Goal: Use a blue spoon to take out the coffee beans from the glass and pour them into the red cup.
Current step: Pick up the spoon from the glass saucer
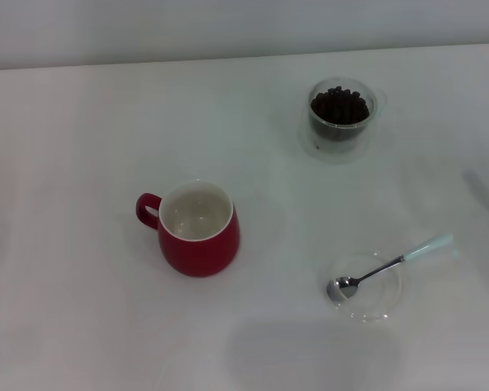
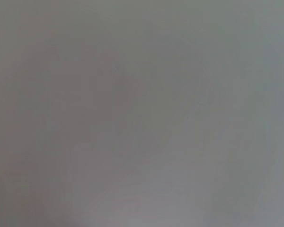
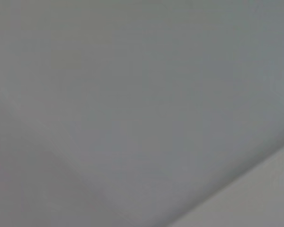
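**Spoon in its dish, beans in the glass, red cup waiting**

In the head view, the shallow clear dish (image 1: 365, 287) lies nearest the camera, to the right of the red cup (image 1: 198, 229) and a little nearer. The blue spoon (image 1: 389, 265) rests in it, metal bowl down inside the dish, pale handle leaning over the rim and pointing away from the cup. The red cup stands upright on the white tabletop (image 1: 81, 163), loop handle on its left, white inside showing. Beyond the cup and to its right stands the glass (image 1: 340, 116), well apart, holding the coffee beans (image 1: 340, 107).

The left wrist view shows only a plain grey surface.

The right wrist view shows the same. Neither arm's fingers appear anywhere, so their state cannot be told.
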Controlling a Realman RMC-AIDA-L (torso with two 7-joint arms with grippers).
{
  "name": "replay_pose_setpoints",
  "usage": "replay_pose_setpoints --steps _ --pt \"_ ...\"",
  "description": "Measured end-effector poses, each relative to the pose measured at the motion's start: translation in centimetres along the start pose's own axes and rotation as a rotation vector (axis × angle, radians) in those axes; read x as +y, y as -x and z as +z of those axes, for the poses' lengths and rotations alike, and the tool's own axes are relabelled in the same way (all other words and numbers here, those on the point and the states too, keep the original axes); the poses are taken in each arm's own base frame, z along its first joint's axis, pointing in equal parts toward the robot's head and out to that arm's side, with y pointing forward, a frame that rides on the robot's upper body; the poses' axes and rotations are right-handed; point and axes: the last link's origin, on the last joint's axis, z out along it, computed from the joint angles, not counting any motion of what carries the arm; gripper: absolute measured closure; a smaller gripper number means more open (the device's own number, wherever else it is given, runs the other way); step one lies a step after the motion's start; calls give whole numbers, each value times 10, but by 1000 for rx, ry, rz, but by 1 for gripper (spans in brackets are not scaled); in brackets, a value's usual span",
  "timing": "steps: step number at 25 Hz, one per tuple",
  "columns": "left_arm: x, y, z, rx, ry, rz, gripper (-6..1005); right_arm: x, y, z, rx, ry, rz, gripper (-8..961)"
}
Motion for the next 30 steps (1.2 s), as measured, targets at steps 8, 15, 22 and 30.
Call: replay_pose_setpoints --steps 8,15,22,30 --pt "-14 -7 5 27 -70 5 288 -2 -26 -45 96 10 66 115" --pt "-12 -5 5 18 -66 26 288 -4 -38 -54 125 -25 118 115" --pt "-13 -5 3 18 -73 26 288 0 -48 -52 159 -19 152 115" --pt "-10 -4 3 15 -64 19 287 7 -60 -37 184 -2 160 114"
